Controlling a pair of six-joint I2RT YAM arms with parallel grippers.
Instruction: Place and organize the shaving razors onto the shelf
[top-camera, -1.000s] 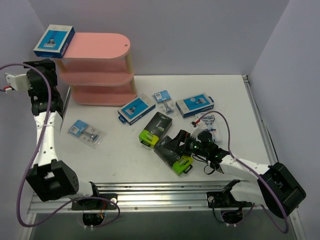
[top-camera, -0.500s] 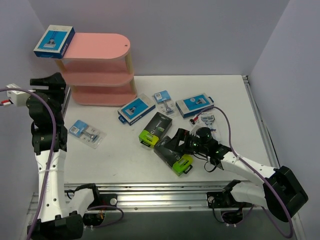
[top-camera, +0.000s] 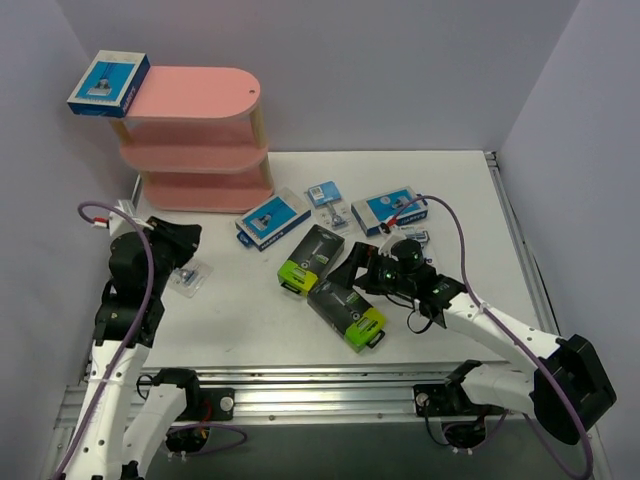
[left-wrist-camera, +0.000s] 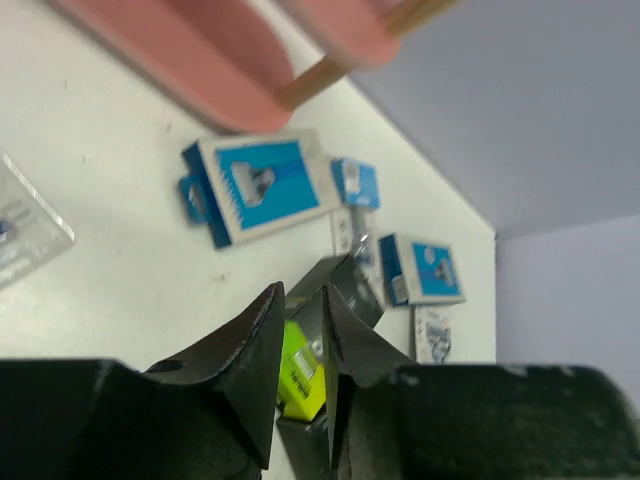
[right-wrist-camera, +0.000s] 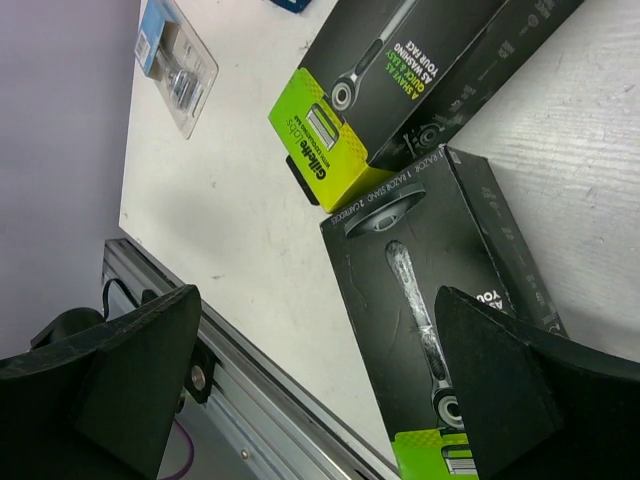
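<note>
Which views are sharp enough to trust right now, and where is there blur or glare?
Top external: evenly lit and sharp, soft shadows only, shelf crisp. Left wrist: blurred throughout; the blue-and-white box is smeared, and the left tool shows its fingers nearly together with nothing between. Right wrist: sharpest, print on the black box is readable with slight sheen; the right tool's fingers are soft dark foreground.

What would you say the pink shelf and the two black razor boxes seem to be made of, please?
Shelf: likely painted board, matte pink, on pale wood-like posts. Black boxes: probably printed cardboard with a slight sheen, judging by sharp folded edges.
</note>
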